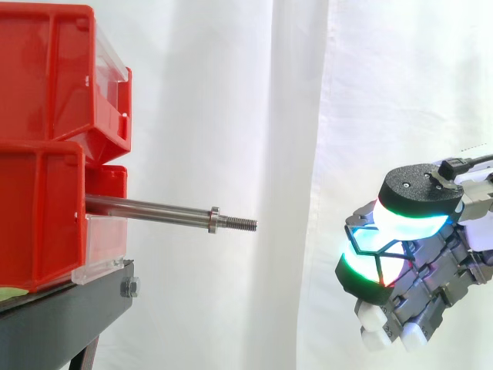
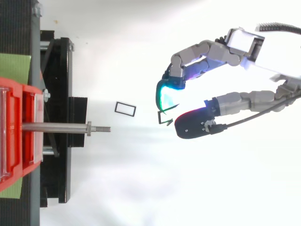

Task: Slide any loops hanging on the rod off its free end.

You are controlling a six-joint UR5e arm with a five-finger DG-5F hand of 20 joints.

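A steel rod (image 1: 154,210) sticks out level from the red bins (image 1: 46,154), and its threaded free end (image 1: 239,223) is bare, with nothing hanging on the rod (image 2: 56,127). My hand (image 1: 431,285) is well to the right of that end and slightly lower. Its glowing pads pinch a thin black rectangular loop (image 1: 385,250), which the top view shows between the cyan pad and the dark thumb tip as the same loop (image 2: 163,117). A second black rectangular loop (image 2: 126,104) lies apart between the rod's end and my hand (image 2: 207,52), touching neither.
The red bins are stacked on a black stand (image 1: 62,316) at the left, with a white curtain behind. Open room lies between the rod's tip and the hand.
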